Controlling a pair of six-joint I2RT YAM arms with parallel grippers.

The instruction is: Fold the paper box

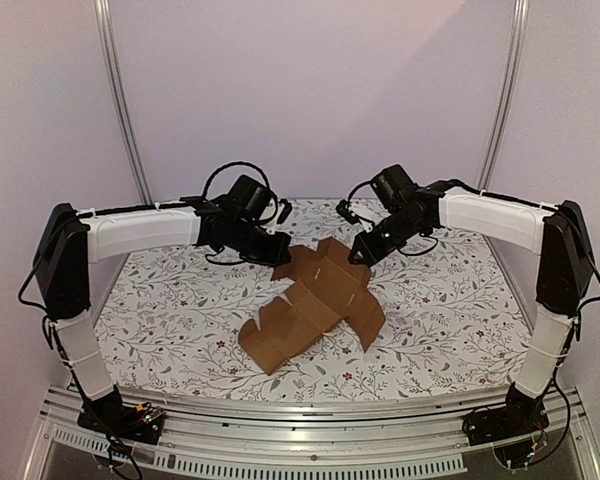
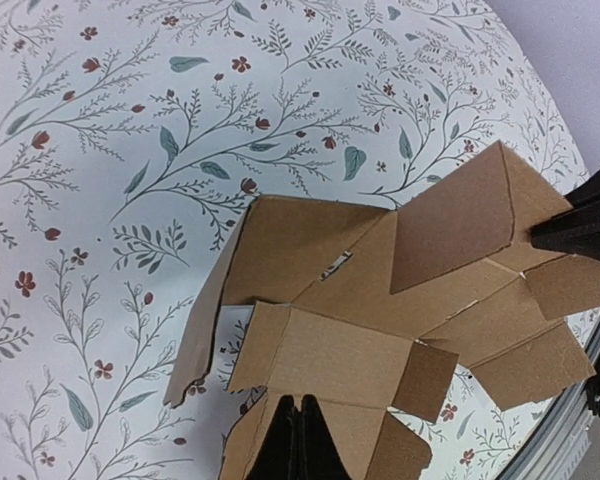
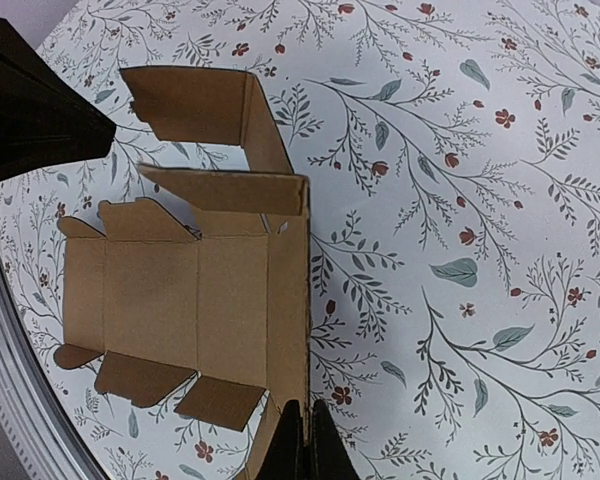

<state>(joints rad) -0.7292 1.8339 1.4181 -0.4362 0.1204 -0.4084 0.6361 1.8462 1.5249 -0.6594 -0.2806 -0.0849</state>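
Sprawling paper box (image 1: 315, 300), matte brown cardboard, notched flaps

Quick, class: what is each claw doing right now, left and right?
Left claw: closed, pinching a flap of the paper box.
Right claw: closed, pinching the paper box's upright wall.

Open tablecloth (image 1: 180, 310) around the half-raised paper box (image 1: 315, 300)

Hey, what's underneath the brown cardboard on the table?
The flowered tablecloth shows all around the cardboard and through the gaps between its flaps. Whatever lies under the flat middle panels is covered, so nothing more can be told.
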